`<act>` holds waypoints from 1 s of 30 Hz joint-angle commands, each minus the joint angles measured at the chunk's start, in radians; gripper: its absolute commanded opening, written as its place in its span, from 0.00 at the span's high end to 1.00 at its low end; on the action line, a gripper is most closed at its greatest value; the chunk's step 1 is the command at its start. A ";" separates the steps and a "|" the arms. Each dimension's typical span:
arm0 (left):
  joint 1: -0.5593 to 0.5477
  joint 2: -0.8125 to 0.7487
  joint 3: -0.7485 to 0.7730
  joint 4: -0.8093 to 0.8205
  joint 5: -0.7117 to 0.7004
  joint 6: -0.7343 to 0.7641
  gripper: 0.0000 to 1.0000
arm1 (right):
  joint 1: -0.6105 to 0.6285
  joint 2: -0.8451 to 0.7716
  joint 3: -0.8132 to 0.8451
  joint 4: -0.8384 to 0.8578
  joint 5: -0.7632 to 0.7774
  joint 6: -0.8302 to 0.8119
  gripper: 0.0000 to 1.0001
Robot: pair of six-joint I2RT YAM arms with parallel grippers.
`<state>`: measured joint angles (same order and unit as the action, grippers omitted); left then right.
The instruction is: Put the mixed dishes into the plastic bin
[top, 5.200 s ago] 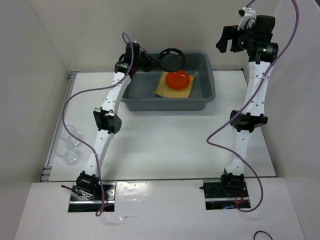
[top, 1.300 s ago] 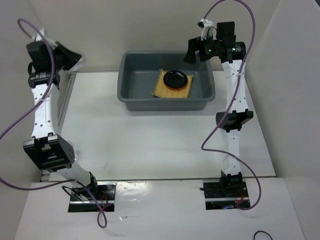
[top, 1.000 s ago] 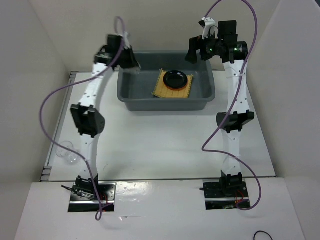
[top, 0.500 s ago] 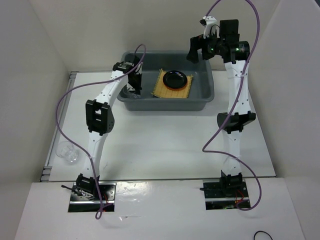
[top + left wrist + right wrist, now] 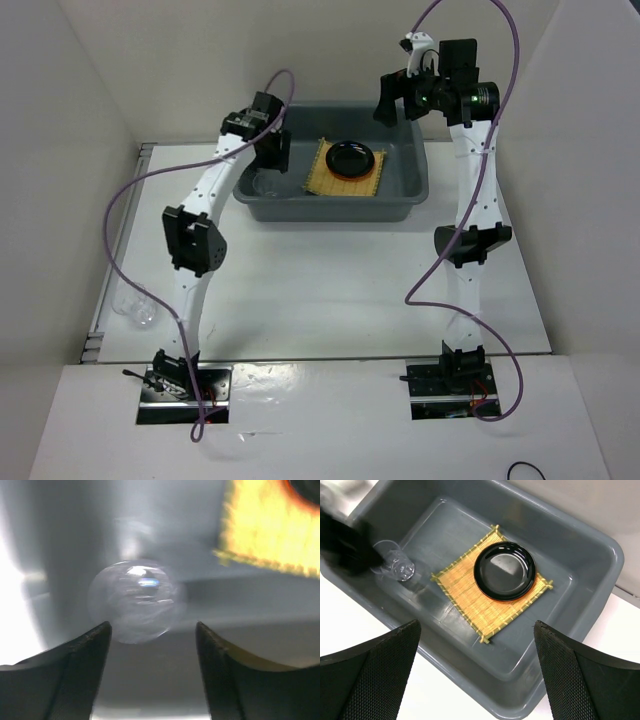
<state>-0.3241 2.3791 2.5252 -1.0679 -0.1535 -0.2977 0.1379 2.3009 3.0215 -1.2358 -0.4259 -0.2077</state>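
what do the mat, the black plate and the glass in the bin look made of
Mat: woven straw or bamboo, matte, with visible tan slats and fringed edges. Black plate: glossy, bright reflections; glazed ceramic or plastic, unclear. Glass: transparent, the grey bin shows through; glass or clear plastic.

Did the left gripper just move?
Yes. The left gripper has shifted from the grey-blue plastic bin's near wall toward its far wall, leaving a small clear glass inside.
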 commanded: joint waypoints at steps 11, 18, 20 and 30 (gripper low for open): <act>0.356 -0.935 -1.101 0.064 -0.336 -0.432 0.00 | 0.034 0.029 0.082 -0.005 -0.086 -0.002 0.02; 0.496 -1.091 -1.425 0.149 -0.212 -0.483 0.00 | 0.034 0.049 0.082 -0.005 -0.128 0.007 0.02; 0.505 -1.075 -1.413 0.149 -0.222 -0.483 0.00 | 0.034 0.061 0.106 -0.005 -0.128 0.007 0.02; 0.595 -1.017 -1.439 0.183 -0.230 -0.469 0.00 | 0.034 0.071 0.097 -0.005 -0.137 0.016 0.02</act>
<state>0.2470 1.3453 1.0874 -0.9195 -0.3874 -0.7452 0.1631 2.3699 3.0844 -1.2419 -0.5430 -0.2031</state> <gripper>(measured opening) 1.001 0.975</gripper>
